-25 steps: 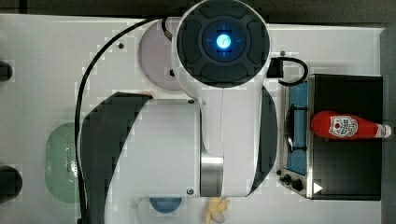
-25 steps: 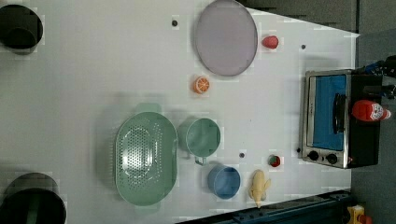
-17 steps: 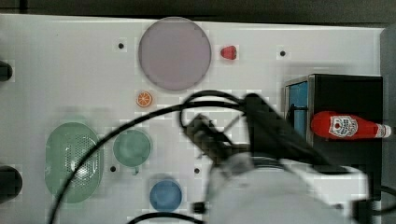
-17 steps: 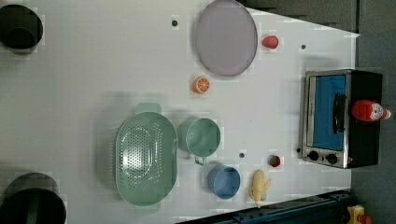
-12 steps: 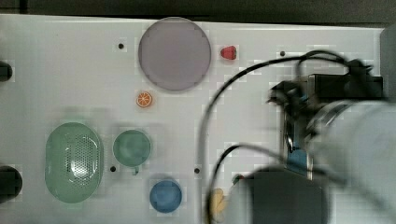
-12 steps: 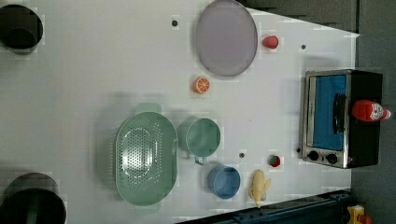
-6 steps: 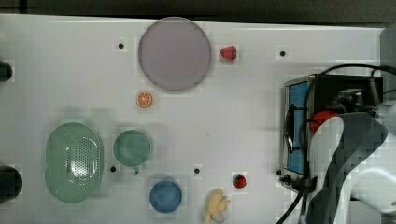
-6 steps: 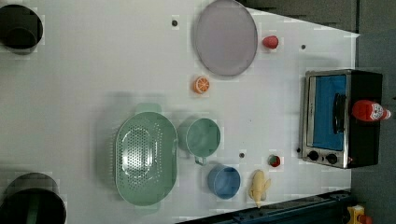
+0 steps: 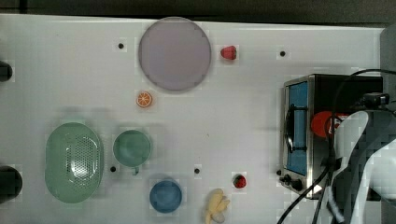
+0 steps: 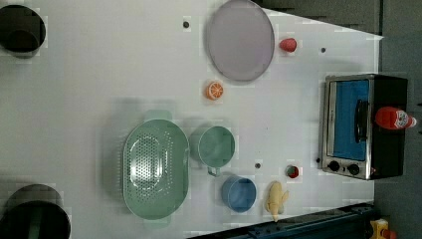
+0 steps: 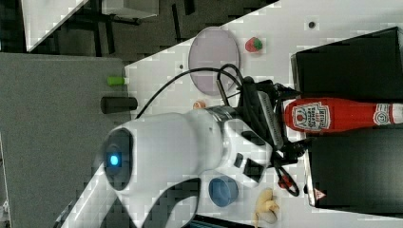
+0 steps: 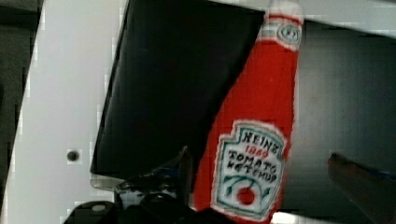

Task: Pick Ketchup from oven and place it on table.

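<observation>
Your pincer (image 12: 259, 184) stands spread wide, one finger (image 12: 180, 165) on each side of the ketchup bottle (image 12: 257, 140), without gripping it. That bottle lies flat on the oven's (image 10: 383, 149) black roof, with bare roof around the fingers.

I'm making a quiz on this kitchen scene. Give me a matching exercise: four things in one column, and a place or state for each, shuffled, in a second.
Things:
1. ketchup
2. gripper
3. orange slice
4. banana

Places or states:
A. on the table, just below the purple plate in the top view
B. lying on top of the oven
C. open, a finger on each side of the bottle
D. near the table's bottom edge in the top view

Pairs: 1-B, 2-C, 3-A, 4-D
</observation>
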